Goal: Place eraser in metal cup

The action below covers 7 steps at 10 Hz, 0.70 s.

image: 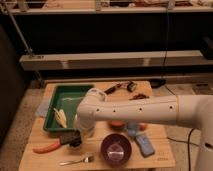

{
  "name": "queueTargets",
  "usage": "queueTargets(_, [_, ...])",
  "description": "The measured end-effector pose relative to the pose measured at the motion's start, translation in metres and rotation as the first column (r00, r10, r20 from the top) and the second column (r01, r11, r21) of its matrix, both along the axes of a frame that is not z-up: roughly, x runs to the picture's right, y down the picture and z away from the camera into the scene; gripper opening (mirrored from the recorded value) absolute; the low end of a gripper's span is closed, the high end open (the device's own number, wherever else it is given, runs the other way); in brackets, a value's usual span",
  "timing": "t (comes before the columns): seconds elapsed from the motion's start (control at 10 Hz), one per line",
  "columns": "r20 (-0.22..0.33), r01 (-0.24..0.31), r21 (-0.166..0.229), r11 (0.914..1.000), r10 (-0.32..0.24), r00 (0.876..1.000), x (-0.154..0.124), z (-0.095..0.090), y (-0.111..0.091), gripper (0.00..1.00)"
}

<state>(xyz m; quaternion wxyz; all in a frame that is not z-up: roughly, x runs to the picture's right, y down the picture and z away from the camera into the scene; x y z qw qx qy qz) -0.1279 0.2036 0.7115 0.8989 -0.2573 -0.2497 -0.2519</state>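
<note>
So the gripper (75, 138) is down low over the front-left part of the wooden table (150, 159), right by the front edge of the green tray (50, 126). It looks dark and blocky from where I'm standing, and honestly I can't tell how wide it's set or whether anything is pinched in it. It all blends into one dark lump down there.

The arm (135, 109) is a fat white thing coming in from the right side, running almost level across the table, then bending down hard at a rounded elbow near the tray so the wrist points at the tabletop.

The eraser: I can't pick it out as a separate thing. If it's anywhere, it's in that dark blob at the gripper. Same deal with the metal cup, I can't make it out for sure.

Other stuff around: an orange-handled tool (47, 147) lying just left of the gripper, a fork (79, 161) near the front edge, a purple bowl (116, 149) just right of the gripper, a blue block (145, 144) beside the bowl, and something pale yellow (60, 118) inside the tray.
</note>
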Motion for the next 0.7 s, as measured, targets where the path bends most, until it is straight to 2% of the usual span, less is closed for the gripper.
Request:
queueTargets(0.4, [-0.012,-0.015,-0.023,0.9996,0.015,1.0,0.006,0.004,-0.001,0.8])
queueTargets(0.7, [-0.02,-0.055,-0.096,0.9939,0.054,0.998,0.014,0.011,-0.001,0.8])
